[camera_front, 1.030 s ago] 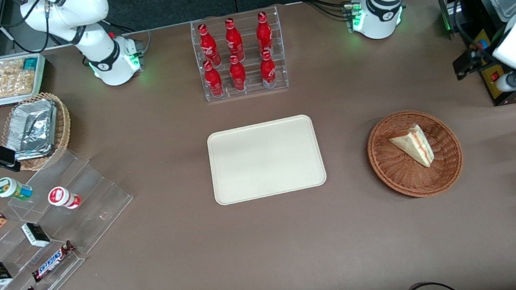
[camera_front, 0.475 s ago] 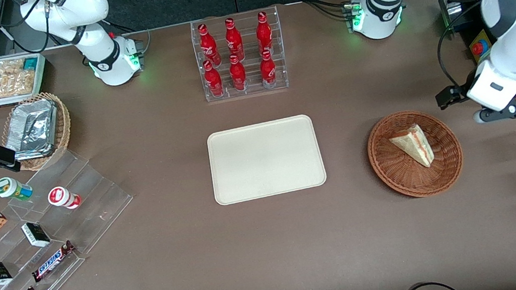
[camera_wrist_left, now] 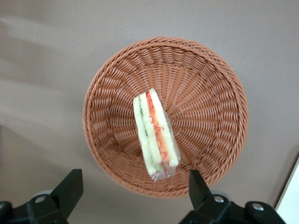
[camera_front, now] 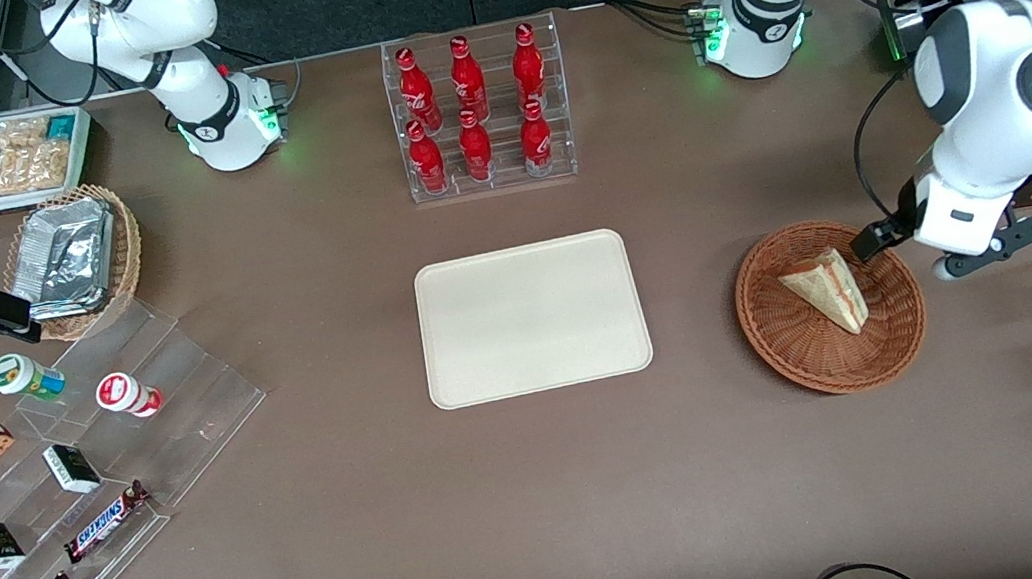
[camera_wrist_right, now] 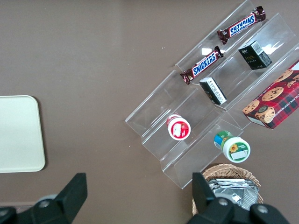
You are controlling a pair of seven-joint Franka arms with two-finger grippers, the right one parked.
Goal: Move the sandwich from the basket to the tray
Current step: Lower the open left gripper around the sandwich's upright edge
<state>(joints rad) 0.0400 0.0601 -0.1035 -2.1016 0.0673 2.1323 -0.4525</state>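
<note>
White, rounded arm [camera_front: 1006, 110] with dark grey joint caps, black cables; the gripper [camera_wrist_left: 133, 198], above the basket, has black fingers [camera_wrist_left: 70, 189].

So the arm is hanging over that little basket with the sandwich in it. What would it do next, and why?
Probably lower straight down. The claw hovers open above the basket, near its rim, touching nothing. The sandwich lies on its side in the basket, and the tray holds nothing yet. The claw may need a small shift toward the sandwich so its fingers straddle the wedge before closing.
</note>
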